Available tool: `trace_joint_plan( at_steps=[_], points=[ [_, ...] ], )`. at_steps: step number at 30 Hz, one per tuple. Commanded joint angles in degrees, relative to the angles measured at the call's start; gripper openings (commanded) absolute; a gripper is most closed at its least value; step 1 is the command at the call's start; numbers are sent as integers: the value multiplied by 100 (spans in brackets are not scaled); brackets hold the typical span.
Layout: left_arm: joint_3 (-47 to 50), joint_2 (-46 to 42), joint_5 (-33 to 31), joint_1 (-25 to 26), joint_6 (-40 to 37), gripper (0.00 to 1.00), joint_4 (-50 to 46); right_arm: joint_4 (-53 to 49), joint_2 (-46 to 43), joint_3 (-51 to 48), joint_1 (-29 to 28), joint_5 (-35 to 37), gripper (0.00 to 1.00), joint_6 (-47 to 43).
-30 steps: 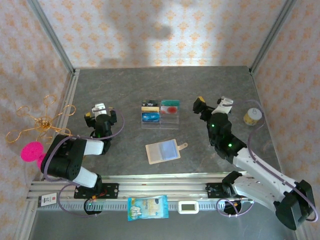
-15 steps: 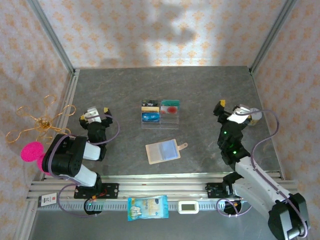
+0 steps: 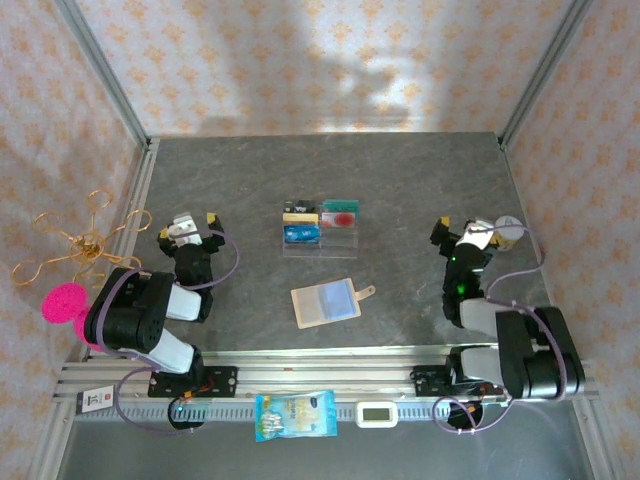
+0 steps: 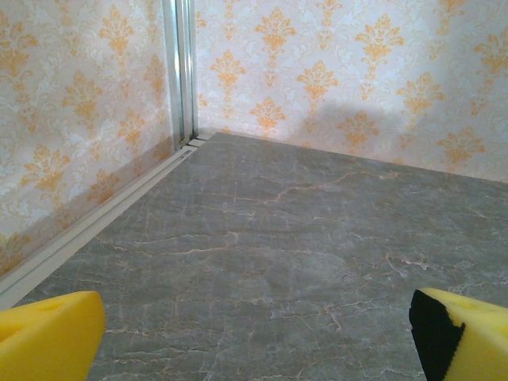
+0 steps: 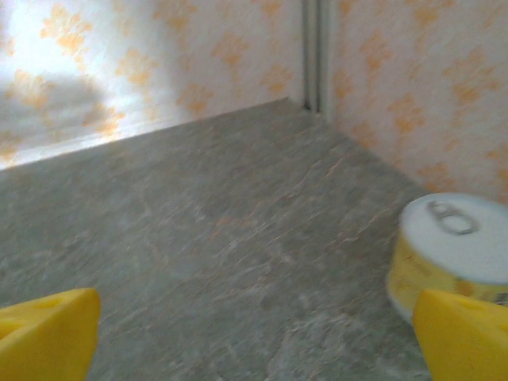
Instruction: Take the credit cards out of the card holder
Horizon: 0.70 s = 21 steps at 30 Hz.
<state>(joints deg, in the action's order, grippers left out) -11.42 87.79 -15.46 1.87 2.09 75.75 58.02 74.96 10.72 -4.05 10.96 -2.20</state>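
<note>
From above we see the card holder (image 3: 326,302) lying open and flat on the grey table (image 3: 250,170). It is a little nearer to the arms than the middle, with its blue-grey inside turned up and its small snap tab (image 3: 366,293) pointing to the right. We cannot tell whether any card sits in its pockets. The credit cards (image 3: 301,234) that we can see are in a clear rack (image 3: 345,243) just behind the holder and apart from it. There is a blue one in front at the left, a gold one and a dark one behind it, and a red and a teal-green one at the right side.

The left gripper (image 3: 190,225) is low over the table at the left, well apart from the holder and the rack. Its jaws stand wide apart and there is nothing between them. In the left wrist view its yellow fingertips (image 4: 48,333) are at the two bottom corners, with bare table between them and the corner of the patterned walls beyond.

The right gripper (image 3: 470,228) is at the right side, also well apart from the holder, with its jaws spread wide and holding nothing. A small yellow can (image 5: 452,246) with a white lid stands just beside its right finger; we cannot tell if they touch. On the rail (image 3: 300,375) at the near edge lies a snack packet (image 3: 294,415)
</note>
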Motion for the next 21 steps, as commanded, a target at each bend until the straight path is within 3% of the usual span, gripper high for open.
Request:
trace_joint_plan(
  at_steps=[1,4,6,8,10,21],
  points=[
    [35,36,-52,6,94,100,274,1256,645,15,54,-410,100,81],
    [35,37,-45,-1,99,100,265,2179,1350,-83,54,-421,100,49],
    [35,37,-44,2,99,100,274,1190,1156,241,54,-295,100,176],
    [37,32,-50,5,91,100,272,1696,1311,107,63,-291,100,130],
    [35,35,-49,5,99,100,268,1299,1206,237,63,-280,100,171],
    [36,32,-45,2,92,100,272,1419,1209,175,63,-288,100,135]
  ],
)
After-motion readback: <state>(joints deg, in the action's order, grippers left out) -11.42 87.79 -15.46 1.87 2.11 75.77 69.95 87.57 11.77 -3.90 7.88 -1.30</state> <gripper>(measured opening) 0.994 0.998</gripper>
